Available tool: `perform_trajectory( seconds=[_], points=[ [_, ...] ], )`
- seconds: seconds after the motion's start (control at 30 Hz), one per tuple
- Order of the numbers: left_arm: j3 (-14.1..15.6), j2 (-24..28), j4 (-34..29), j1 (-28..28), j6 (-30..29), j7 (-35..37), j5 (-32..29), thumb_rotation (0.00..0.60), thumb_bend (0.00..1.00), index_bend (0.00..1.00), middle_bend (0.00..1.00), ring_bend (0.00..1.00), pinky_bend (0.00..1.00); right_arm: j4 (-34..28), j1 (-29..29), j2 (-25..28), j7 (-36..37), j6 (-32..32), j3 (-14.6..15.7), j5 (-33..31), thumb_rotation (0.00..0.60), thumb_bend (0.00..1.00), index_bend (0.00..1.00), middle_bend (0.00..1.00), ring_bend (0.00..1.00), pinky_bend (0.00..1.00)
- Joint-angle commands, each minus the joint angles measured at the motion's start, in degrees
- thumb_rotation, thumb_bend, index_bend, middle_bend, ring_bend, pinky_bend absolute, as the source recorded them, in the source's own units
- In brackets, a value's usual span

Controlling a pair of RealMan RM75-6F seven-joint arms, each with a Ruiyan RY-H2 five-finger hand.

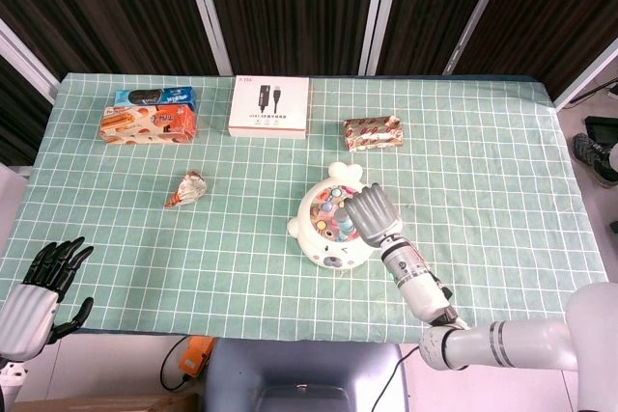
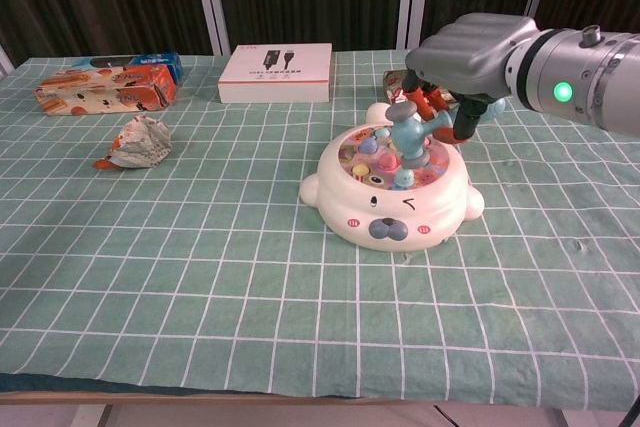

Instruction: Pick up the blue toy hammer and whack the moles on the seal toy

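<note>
1. Table (image 1: pixel 502 156), covered in a green checked cloth with white grid lines; bore all items listed below.
2. Right hand (image 2: pixel 470 47), grey, on a silver forearm with a green light; hovered over the right half of the seal toy. Fingers curled down and closed round the blue handle of the hammer. Seen from above in the head view (image 1: pixel 371 211), covering the toy's right side.
3. Left hand (image 1: pixel 53 267), black fingers, at the near left edge of the table; fingers spread apart, nothing held. Shown in the head view only.
4. White seal toy (image 2: pixel 385 209), near the table's middle; round face toward the near edge, coloured moles (image 2: pixel 392 159) set in its top.
5. White flat box (image 2: pixel 277 72) with a cable picture, at the far side, middle.
6. Orange snack box (image 2: pixel 98 88), far left; blue packet (image 2: pixel 165 60) just behind, touching.
7. Red and gold wrapped packet (image 1: pixel 373 131), far side, right of the white box.
8. Blue toy hammer (image 2: pixel 409 131), head down, resting on or just above the moles; contact not certain.
9. Crumpled wrapper (image 2: pixel 135 142), left of the seal toy, well apart.
</note>
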State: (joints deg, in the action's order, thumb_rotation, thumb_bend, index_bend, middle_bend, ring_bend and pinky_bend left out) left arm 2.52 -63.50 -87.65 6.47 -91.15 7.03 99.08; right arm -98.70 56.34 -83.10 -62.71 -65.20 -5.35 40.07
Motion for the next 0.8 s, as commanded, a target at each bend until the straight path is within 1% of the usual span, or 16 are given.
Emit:
perform_trajectory(
  seconds=[0.03, 0.33, 0.63, 0.8],
  points=[
    [0.00, -0.01, -0.03, 0.03, 0.07, -0.09, -0.01, 0.600, 0.42, 0.00, 0.00, 0.00, 0.02, 0.56, 0.22, -0.58, -0.28, -0.25, 0.32, 0.37, 0.600, 0.56, 0.97, 0.64, 0.58, 0.65],
    [-0.04, 0.02, -0.04, -0.01, -0.02, 0.05, -0.01, 0.600, 0.42, 0.00, 0.00, 0.00, 0.02, 1.69, 0.26, -2.04, 1.14, -0.51, 0.19, 1.87, 0.600, 0.57, 0.97, 0.64, 0.58, 0.65],
    [-0.02, 0.12, 0.12, -0.06, -0.29, 0.58, 0.17, 0.600, 0.42, 0.00, 0.00, 0.00, 0.02, 3.30, 1.07, -3.49, -3.16, -0.89, 2.32, 1.47, 0.600, 0.57, 0.97, 0.64, 0.58, 0.65],
    [-0.05, 0.17, 0.20, -0.12, -0.47, 0.85, 0.16, 0.600, 0.42, 0.00, 0.00, 0.00, 0.02, 3.34, 1.03, -3.72, -3.88, -1.53, 2.41, 1.32, 0.600, 0.57, 0.97, 0.64, 0.58, 0.65]
  ],
)
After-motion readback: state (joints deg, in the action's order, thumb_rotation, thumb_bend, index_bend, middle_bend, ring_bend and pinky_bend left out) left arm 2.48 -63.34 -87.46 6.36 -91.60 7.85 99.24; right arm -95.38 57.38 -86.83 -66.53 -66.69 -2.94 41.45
